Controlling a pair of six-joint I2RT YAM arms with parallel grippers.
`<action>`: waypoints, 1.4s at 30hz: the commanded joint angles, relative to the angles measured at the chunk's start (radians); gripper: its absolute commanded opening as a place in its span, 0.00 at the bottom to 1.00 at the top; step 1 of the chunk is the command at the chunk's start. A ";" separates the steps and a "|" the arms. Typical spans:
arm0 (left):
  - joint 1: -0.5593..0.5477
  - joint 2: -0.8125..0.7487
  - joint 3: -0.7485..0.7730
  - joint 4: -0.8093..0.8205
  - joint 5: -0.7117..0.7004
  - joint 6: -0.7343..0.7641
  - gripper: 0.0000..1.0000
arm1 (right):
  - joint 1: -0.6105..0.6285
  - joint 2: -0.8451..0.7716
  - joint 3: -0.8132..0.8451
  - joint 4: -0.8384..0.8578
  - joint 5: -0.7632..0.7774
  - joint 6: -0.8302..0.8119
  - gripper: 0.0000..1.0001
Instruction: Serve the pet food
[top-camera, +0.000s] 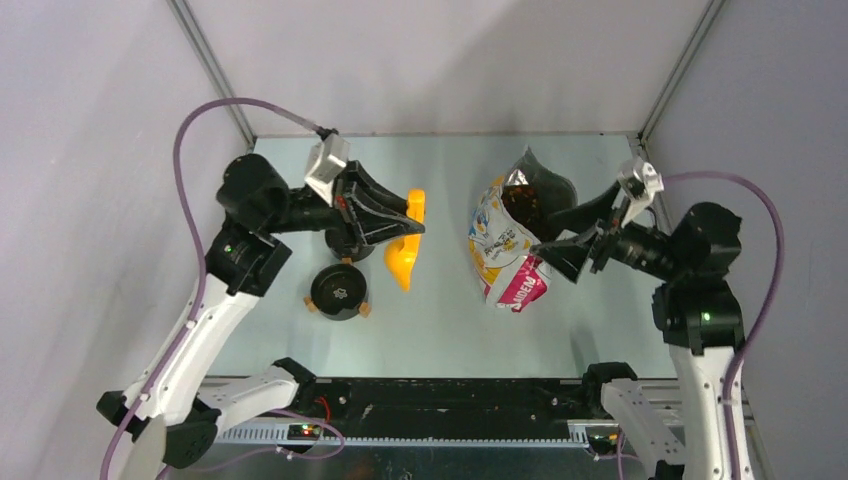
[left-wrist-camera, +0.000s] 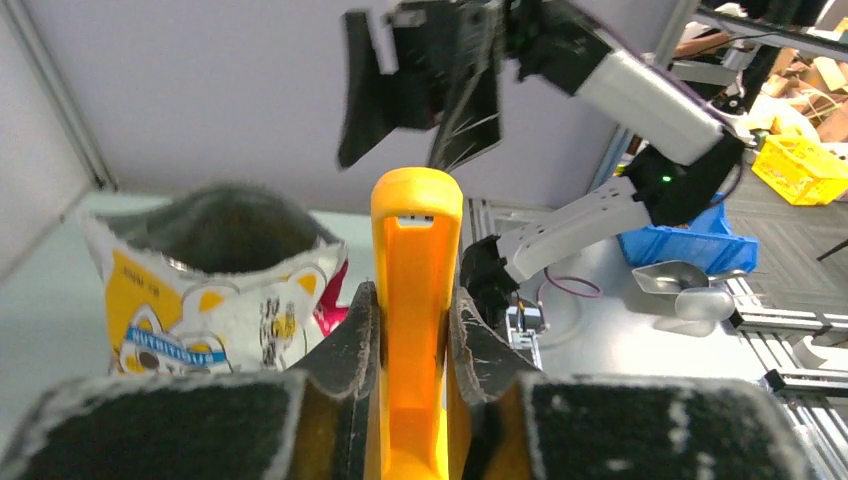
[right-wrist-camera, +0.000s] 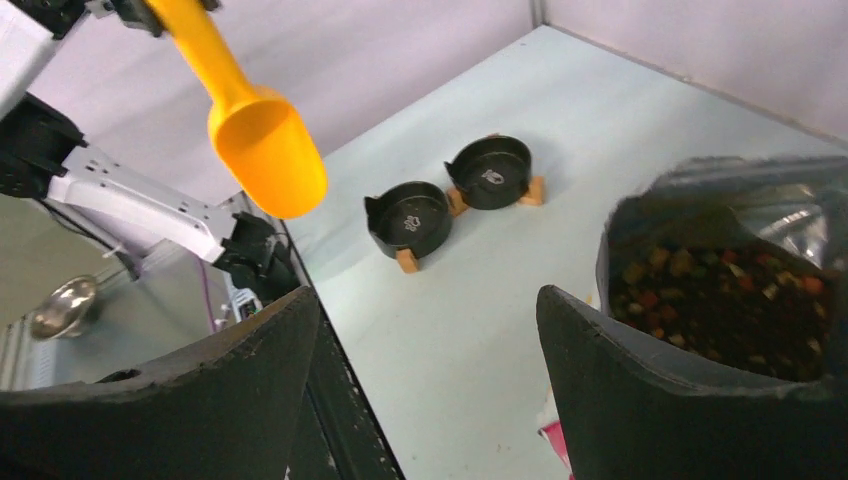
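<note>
The pet food (right-wrist-camera: 720, 290) is a heap of brown and tan pellets inside the open printed bag (top-camera: 505, 250), which stands right of centre; the pellets also show through the bag's mouth (top-camera: 522, 205). My left gripper (top-camera: 418, 228) is shut on the handle of an orange scoop (top-camera: 403, 262), held in the air left of the bag with its cup empty. In the left wrist view the handle (left-wrist-camera: 415, 250) is pinched between the pads. My right gripper (top-camera: 560, 255) is open beside the bag's near right side, with table and an edge of the bag showing between its fingers (right-wrist-camera: 660, 380).
Two black bowls on small wooden feet sit at the left: one (right-wrist-camera: 410, 218) nearer the arms (top-camera: 340, 290), the other (right-wrist-camera: 492, 172) mostly under my left arm in the top view. Grey walls close the back and sides of the table (top-camera: 440, 330).
</note>
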 joint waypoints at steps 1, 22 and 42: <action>0.000 0.014 0.070 0.163 0.065 -0.143 0.00 | 0.089 0.103 0.037 0.231 0.057 0.172 0.82; 0.002 0.100 0.190 0.375 0.054 -0.380 0.00 | 0.557 0.483 0.271 0.296 0.143 -0.001 0.87; 0.002 0.138 0.228 0.406 0.036 -0.375 0.00 | 0.730 0.607 0.355 0.349 0.057 0.024 0.59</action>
